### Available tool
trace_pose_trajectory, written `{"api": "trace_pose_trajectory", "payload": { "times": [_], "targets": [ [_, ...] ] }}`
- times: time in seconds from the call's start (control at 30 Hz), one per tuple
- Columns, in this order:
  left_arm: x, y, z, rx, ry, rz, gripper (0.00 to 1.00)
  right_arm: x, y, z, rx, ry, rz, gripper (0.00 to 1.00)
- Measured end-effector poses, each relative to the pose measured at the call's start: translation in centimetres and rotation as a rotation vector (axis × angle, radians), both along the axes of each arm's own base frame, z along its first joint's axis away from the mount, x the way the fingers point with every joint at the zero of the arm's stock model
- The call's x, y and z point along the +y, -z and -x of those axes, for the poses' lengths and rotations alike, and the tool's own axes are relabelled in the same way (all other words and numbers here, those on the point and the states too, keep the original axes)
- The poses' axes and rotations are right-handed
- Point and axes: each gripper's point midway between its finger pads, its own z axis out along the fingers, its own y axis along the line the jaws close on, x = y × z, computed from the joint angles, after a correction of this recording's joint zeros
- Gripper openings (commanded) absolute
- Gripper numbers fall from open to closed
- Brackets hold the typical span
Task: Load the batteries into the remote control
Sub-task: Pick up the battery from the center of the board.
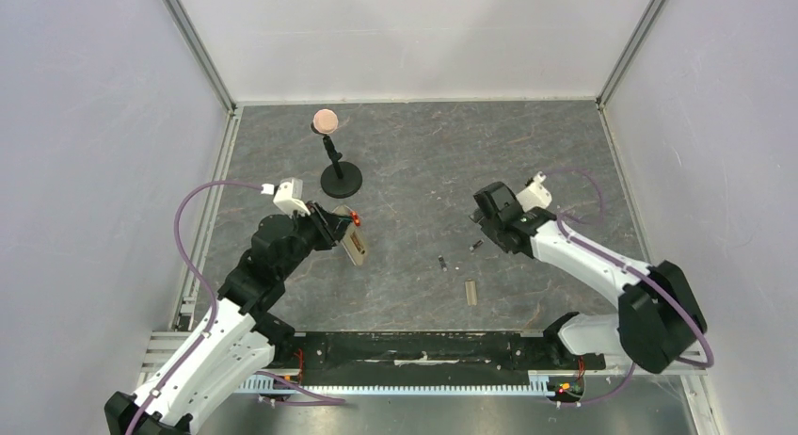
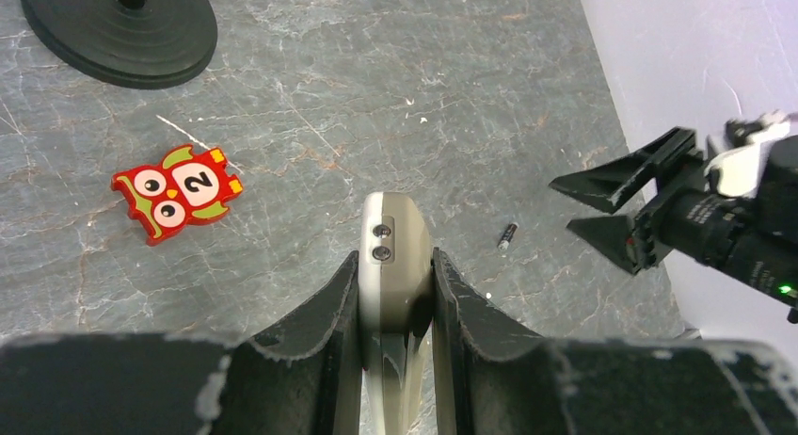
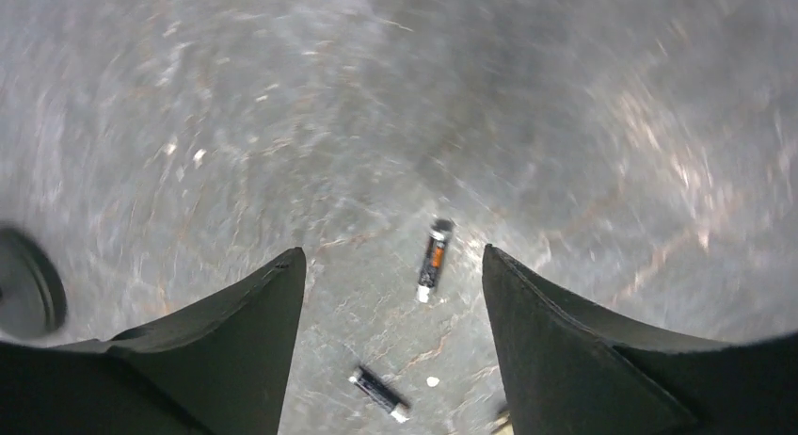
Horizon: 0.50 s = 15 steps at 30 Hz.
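Nearest the arm bases, a small flat beige cover piece [image 1: 470, 292] lies on the grey, marbled table [image 1: 414, 153]. Just beyond it the two batteries [image 1: 442, 263] rest loose on the top, a little apart from each other. They look light, hard and round, so I judge they will roll or skid if nudged; the sensible hold is across the middle of the barrel, with the fingers square to its length. The right gripper [image 3: 393, 256] hangs over them with its fingers spread wide, and in its wrist view one battery lies between the fingertips, untouched. Off to the left, the left gripper [image 2: 395, 265] is clamped on the remote control [image 2: 395, 233], pinching its broad faces and holding it tilted, seemingly clear of the table. The shell looks stiff, smooth and light enough for that grip. Farther out sit a red owl gadget [image 2: 177, 192] and a black stand [image 1: 340, 178] topped with a pinkish ball, with plain pale walls closing three sides
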Motion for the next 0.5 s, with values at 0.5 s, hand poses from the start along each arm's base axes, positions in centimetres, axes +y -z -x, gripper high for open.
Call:
{"api": "trace_pose_trajectory", "payload": {
  "times": [0.5],
  "targets": [
    [-0.7, 0.7, -0.1, 0.01, 0.048, -0.028, 0.02, 2.6, -1.0, -1.0, -0.129, -1.466, 0.7, 0.71]
  ]
}}
